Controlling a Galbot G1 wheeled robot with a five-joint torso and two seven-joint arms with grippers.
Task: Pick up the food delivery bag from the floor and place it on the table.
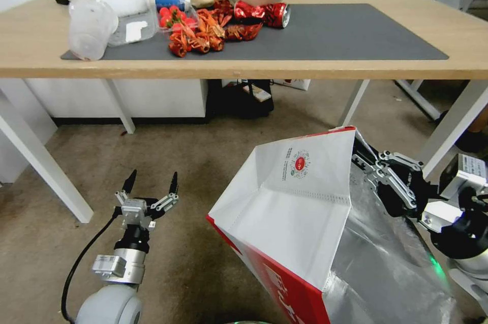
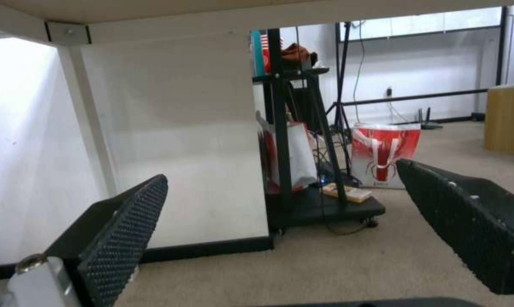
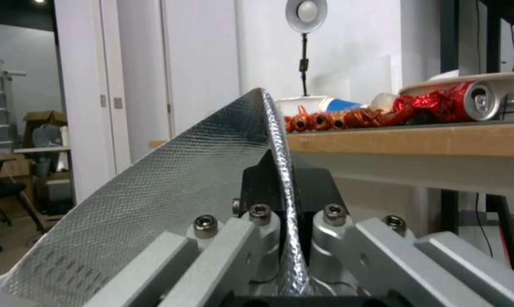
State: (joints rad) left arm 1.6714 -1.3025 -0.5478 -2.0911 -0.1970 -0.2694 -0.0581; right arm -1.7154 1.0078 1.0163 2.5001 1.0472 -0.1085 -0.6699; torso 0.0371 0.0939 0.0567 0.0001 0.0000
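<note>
Over on the left, the left gripper (image 1: 151,182) hangs low above the floor (image 1: 168,171), fingers spread wide with nothing between them; the left wrist view looks between the two black textured pads (image 2: 123,238) at carpet and a white panel under the table. Moving to the middle, the food delivery bag (image 1: 300,212) is up off the carpet, tipped well over: its long axis slants, the open mouth angled up and to the right, the red side (image 1: 284,283) down toward the camera, and the white face with the round red logo (image 1: 299,163) turned up toward the camera. On the right, the right gripper (image 1: 368,164) is clamped on the bag's foil-lined upper edge (image 3: 277,140), both fingers pinching the silver rim. Behind it all, the table (image 1: 356,67) carries bowls, red crayfish (image 1: 203,34) and a crushed red can (image 1: 264,13) on the grey mat (image 1: 356,34).
</note>
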